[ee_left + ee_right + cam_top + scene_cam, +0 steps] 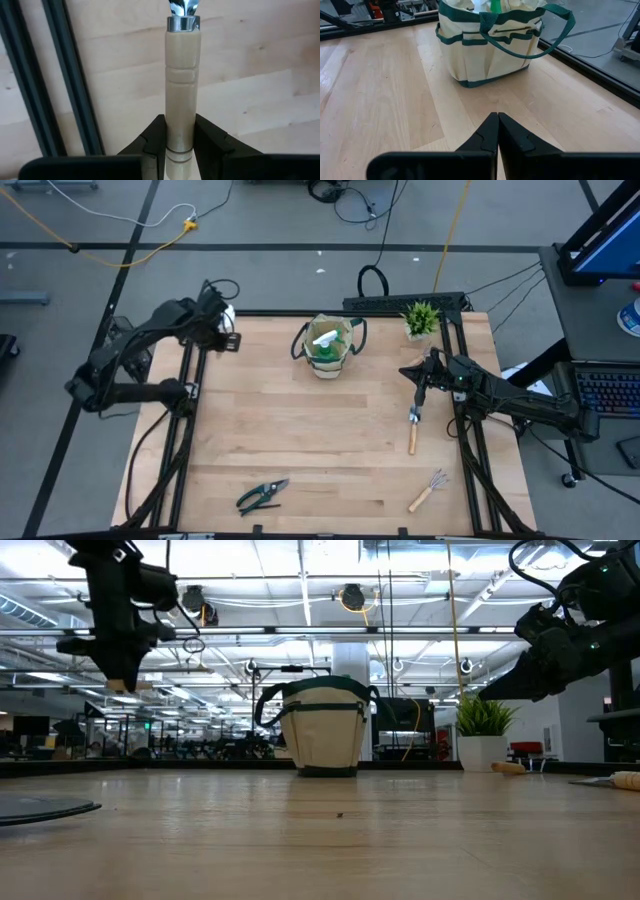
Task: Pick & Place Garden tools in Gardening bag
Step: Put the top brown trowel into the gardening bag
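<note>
**Left arm holds a trowel by the table's far-left corner; three tools lie loose on the wood**

The left gripper (180,145) is clamped on the wooden handle of a trowel (183,85), its two fingers pressed against the handle's sides near the butt end. From overhead that gripper (222,330) sits up at the far-left corner of the table (270,430), over the edge by the dark frame rails, and well to the left of the bag.

The gardening bag (328,348) stands upright at the middle of the table's far side, beige with dark green trim and loop handles. A green spray bottle (326,340) with a white nozzle pokes out of its open top. From table height the bag (322,730) stands alone in the centre.

The right gripper (498,131) is pinched fully together and holds nothing; it points toward the bag (490,45) from the right side of the table. Overhead it (420,385) hangs just above the blade end of a second trowel (413,430), which lies flat on the wood with its handle toward the near edge.

A hand rake (428,490) lies near the near-right corner. The pruning shears (262,496) lie by the near edge, left of centre. A small potted plant (421,318) stands at the far-right corner.
</note>
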`<move>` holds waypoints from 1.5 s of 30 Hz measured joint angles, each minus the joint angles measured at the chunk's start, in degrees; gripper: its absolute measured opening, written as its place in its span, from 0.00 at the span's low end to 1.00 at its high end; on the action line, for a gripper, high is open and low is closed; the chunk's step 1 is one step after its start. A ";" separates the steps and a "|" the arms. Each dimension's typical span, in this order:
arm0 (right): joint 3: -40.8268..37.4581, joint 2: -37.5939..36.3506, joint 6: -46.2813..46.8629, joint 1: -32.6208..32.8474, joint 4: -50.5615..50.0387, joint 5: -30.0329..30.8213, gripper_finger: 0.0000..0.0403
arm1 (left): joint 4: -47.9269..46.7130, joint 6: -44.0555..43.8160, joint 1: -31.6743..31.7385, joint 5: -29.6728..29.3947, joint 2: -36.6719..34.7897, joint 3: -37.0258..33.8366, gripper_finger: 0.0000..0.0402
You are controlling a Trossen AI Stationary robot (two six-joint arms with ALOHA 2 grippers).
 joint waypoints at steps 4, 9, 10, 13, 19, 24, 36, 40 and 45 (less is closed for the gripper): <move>0.00 0.01 0.00 -0.01 0.00 -0.01 0.00 | -0.07 -0.20 0.00 1.17 -3.15 0.02 0.18; 0.00 0.02 0.00 -0.01 0.00 0.00 0.00 | -0.03 -0.35 -0.04 2.14 -5.96 0.04 0.18; 0.00 0.00 0.00 -0.01 0.00 0.00 0.00 | -0.03 -0.35 -0.04 2.40 -6.48 0.04 0.18; 0.00 0.01 0.00 0.00 0.00 0.00 0.00 | 0.01 -0.34 -0.07 2.94 -7.75 0.04 0.18; 0.00 0.01 0.00 0.01 -0.02 0.00 0.00 | 1.61 1.30 -1.68 4.80 -10.19 0.07 0.18; 0.00 0.02 1.26 -0.01 -0.02 -0.15 0.00 | 7.29 0.03 -4.32 9.34 -12.07 0.09 0.18; 0.00 0.00 1.51 0.00 -0.04 -0.22 0.00 | 26.49 -9.97 -17.85 13.74 -12.68 0.09 0.18; 0.00 0.00 1.51 0.01 -0.04 -0.24 0.00 | 35.44 -12.73 -23.38 13.73 -12.68 0.09 0.18; 0.00 0.02 1.51 0.01 -0.04 -0.24 0.00 | 46.46 -15.65 -29.70 12.43 -12.55 0.09 0.18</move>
